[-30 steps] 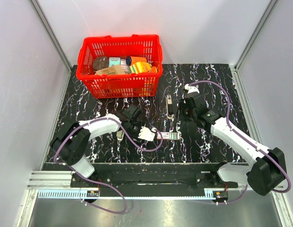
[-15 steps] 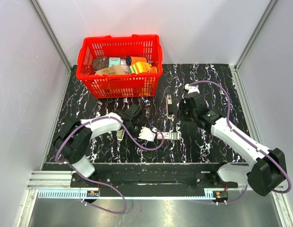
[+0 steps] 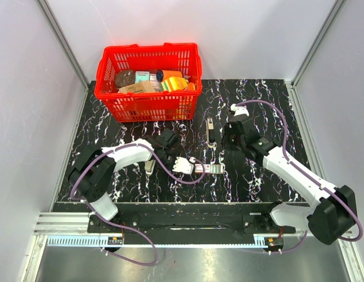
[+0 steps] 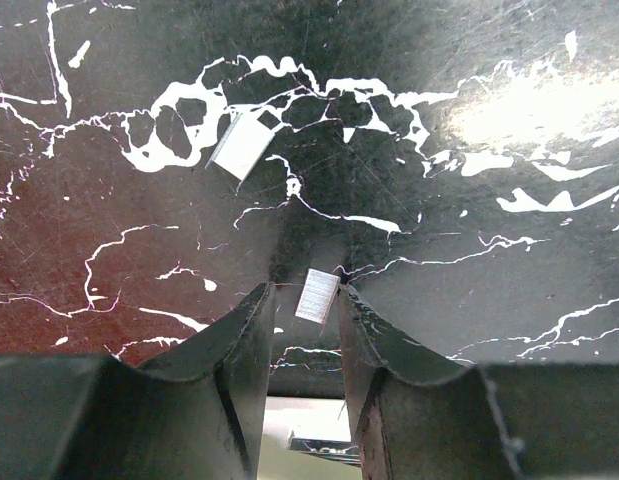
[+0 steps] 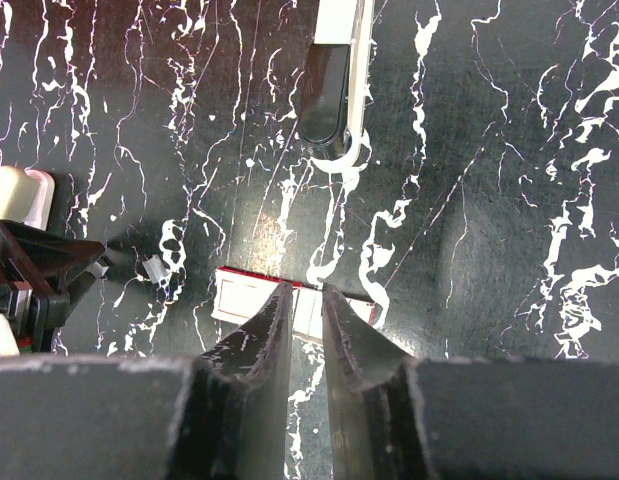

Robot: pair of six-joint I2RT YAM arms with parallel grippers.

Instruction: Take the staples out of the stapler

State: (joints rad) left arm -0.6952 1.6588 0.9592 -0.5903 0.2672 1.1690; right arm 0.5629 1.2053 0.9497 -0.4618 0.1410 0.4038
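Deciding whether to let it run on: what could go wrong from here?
1. A staple strip sits between the left gripper's open fingers, seemingly touching only one; closing may flick it away.
2. A second strip lies loose on the table; an arm sweep could scatter it.
3. The right gripper hovers over the red-and-white box, the stapler just ahead; lowering could knock either.

The slim stapler with a silver-grey top and black base (image 5: 324,95) is cut off by the right wrist view's upper edge. The red-and-white box (image 5: 241,297) is partly hidden behind the fingers (image 5: 271,335) of the right gripper (image 5: 306,293).
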